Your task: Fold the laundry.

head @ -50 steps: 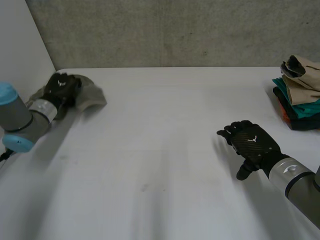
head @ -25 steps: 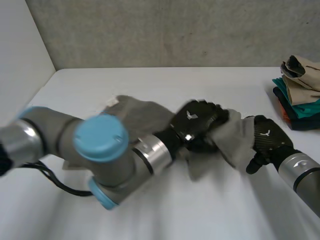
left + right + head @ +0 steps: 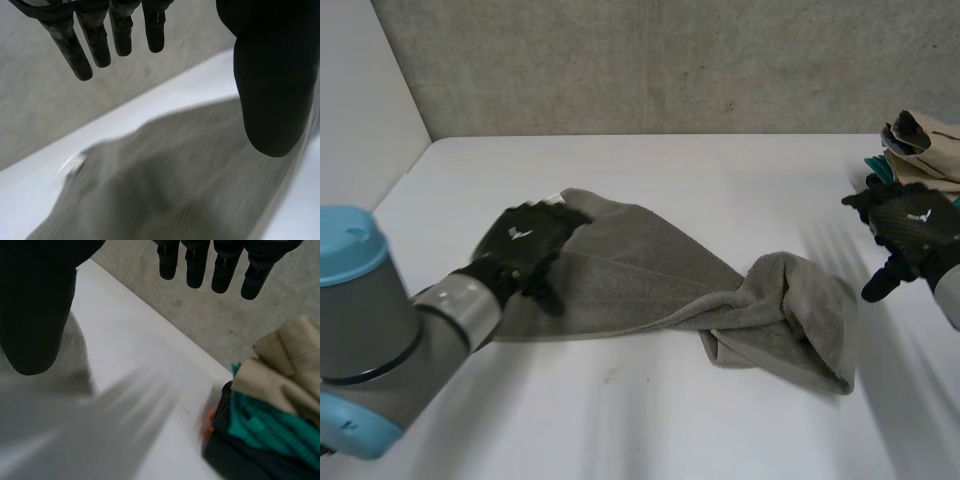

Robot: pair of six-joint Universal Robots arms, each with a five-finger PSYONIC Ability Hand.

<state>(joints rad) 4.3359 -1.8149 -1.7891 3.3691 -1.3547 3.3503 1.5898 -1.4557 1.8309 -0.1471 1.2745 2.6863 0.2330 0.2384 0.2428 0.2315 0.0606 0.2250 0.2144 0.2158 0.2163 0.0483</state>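
A grey towel (image 3: 650,275) lies stretched across the middle of the white table (image 3: 650,430), bunched and folded over at its right end (image 3: 790,320). My left hand (image 3: 525,245) hovers over the towel's left end with fingers straight and open; its wrist view looks down on the grey towel (image 3: 165,185) beneath the fingers (image 3: 95,40), holding nothing. My right hand (image 3: 910,230) is off to the right of the towel, open and apart from it. The right wrist view has the towel (image 3: 45,390) beside the thumb and straight fingers (image 3: 220,265).
A stack of folded clothes (image 3: 920,190), tan on top over teal and dark pieces, sits at the table's far right edge, just behind my right hand; it appears as the stack (image 3: 270,410) in the right wrist view. A concrete wall (image 3: 650,60) backs the table.
My left hand dragged the towel from the far left corner to the table's middle, let go and drew back left. My right hand moved right, toward the clothes stack.
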